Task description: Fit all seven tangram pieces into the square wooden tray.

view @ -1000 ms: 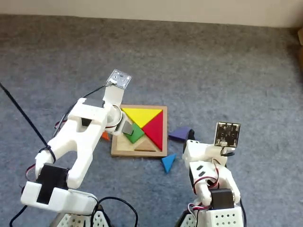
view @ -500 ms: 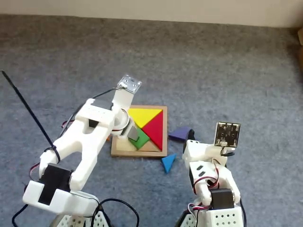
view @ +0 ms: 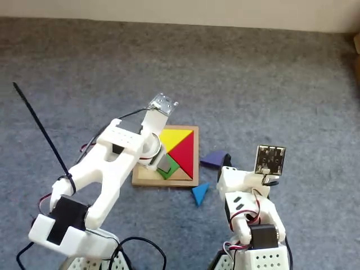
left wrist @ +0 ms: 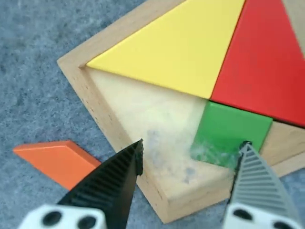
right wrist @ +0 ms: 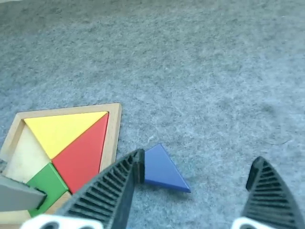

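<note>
The left claw has swung across the tray over the last second. The green square has slid with it from the tray's middle to rest against the red triangle. The claw is released and grasps nothing; its grey fingertip appears to touch the square. That puts 4 pieces inside, counting the yellow triangle and a plain wood-coloured one, and the bare floor beside the green square is yet to be filled. The right claw hangs spread and empty beside the tray. Outside the tray, the high view shows a blue triangle off 1 corner and a purple piece beside 1 edge. The left wrist view adds the orange parallelogram just beside the tray's rim; from above, the left arm covers that spot.
</note>
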You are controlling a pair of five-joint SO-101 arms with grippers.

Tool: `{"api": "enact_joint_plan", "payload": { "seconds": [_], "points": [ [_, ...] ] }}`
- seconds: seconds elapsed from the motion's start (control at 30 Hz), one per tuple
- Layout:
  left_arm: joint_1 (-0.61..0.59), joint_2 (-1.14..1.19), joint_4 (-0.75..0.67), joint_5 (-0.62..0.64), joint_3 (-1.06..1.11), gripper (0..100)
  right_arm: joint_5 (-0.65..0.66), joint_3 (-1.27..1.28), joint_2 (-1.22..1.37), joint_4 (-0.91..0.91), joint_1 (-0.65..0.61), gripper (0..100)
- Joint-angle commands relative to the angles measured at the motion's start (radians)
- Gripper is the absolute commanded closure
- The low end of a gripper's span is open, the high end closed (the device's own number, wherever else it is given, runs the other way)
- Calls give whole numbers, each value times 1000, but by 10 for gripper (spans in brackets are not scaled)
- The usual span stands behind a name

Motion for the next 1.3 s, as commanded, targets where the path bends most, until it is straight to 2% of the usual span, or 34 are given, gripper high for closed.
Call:
{"api": "enact_joint_plan", "payload": {
  "seconds": [0.0, 0.17, 0.4, 0.53, 0.67, 0.77, 0.93, 1.07, 1.17, 1.27],
  "points": [
    [-10, -104, 68, 31, -4, 695, 14, 30, -5, -30, 8, 666],
    [-85, -208, 98, 69, -2, 691, 14, 30, -5, -30, 8, 666],
    [-179, -225, 98, 74, 18, 691, 14, 30, -5, -30, 8, 666],
    [-182, -225, 107, 71, 21, 691, 14, 30, -5, -30, 8, 666],
    [-81, -226, 166, 68, 13, 694, 9, 30, -5, -30, 16, 666],
    [10, -226, 176, 68, 13, 694, 8, 30, -5, -30, 79, 666],
    [151, -226, 170, 74, 12, 694, -2, 13, -5, -33, 188, 666],
    [280, -226, 170, 75, 18, 695, -89, -25, -5, -33, 259, 666],
    [354, -217, 167, 77, 19, 695, -106, -25, -5, -33, 305, 666],
    [395, -217, 104, 138, 28, 695, -106, -25, -5, -33, 314, 666]
  ]
}}
